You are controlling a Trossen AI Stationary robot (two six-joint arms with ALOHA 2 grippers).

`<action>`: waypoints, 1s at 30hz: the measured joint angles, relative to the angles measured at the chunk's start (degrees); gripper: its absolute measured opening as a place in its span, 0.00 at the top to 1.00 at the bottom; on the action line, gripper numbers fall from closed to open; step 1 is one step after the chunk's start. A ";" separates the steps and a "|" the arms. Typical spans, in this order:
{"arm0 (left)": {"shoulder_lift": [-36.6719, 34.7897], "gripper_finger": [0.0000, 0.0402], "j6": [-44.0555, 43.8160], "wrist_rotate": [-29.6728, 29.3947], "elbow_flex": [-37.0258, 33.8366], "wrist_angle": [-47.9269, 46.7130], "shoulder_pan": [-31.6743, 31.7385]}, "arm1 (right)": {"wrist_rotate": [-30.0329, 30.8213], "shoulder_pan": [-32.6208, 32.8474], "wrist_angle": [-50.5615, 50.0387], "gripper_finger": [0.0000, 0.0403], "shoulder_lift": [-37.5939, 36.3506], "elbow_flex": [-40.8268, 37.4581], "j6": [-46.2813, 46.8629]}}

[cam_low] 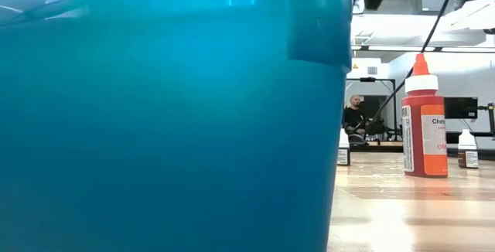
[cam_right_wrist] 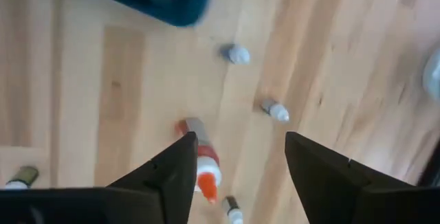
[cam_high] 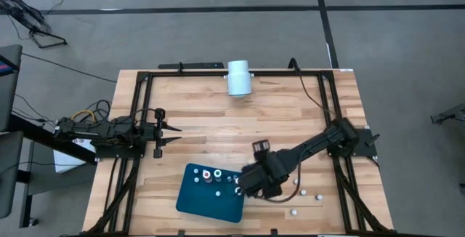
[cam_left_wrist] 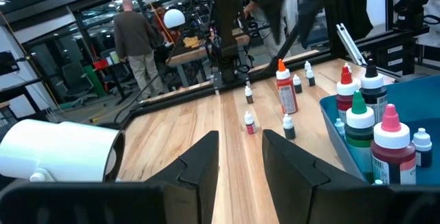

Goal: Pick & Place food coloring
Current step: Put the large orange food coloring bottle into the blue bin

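Note:
The food coloring bottles are small with white caps. Several stand in the teal tray, among them a green one and a red one. Others stand loose on the table right of the tray. A larger red bottle with an orange cap stands below my right gripper. That gripper hangs open over the table by the tray's right edge, pointing steeply down and holding nothing. My left gripper waits open and level at the table's left.
A white cylinder lies at the table's far edge. In the low view the tray's wall fills most of the picture, with the red bottle beside it. People stand in the room beyond the table.

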 joint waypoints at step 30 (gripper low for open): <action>0.00 0.74 0.00 0.02 -0.01 0.00 0.00 | -13.37 -3.69 27.94 0.43 -20.57 -40.94 4.98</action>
